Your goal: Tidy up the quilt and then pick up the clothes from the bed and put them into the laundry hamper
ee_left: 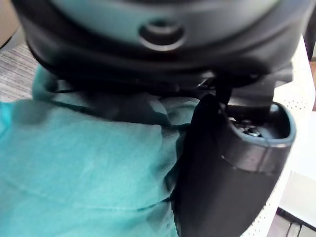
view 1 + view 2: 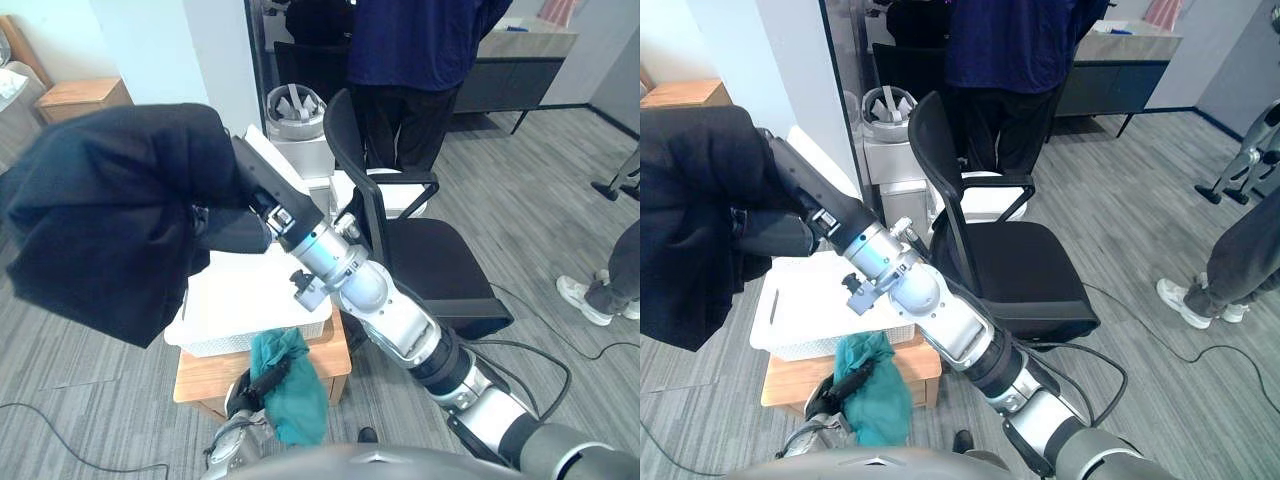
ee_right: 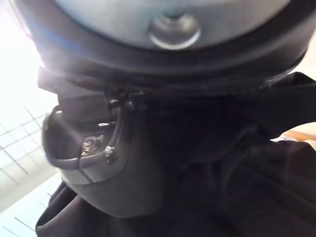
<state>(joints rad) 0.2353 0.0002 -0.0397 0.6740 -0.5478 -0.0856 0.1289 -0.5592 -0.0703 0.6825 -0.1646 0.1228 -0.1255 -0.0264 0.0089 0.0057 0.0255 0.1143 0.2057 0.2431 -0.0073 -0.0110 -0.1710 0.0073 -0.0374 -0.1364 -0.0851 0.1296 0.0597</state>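
Because the laundry hamper [image 2: 250, 298] sits low on a wooden stand [image 2: 212, 376], the right hand [image 3: 112, 169], thumb clamped into the cloth, holds the black garment [image 2: 110, 210] bunched high by the hamper's left side, probably so the hanging folds clear the rim before going in. The left hand [image 1: 223, 183] pinches a teal garment [image 2: 297, 398] that dangles in front of the stand, below the hamper, likely next in line. No lettering or label is legible on either garment or the hamper
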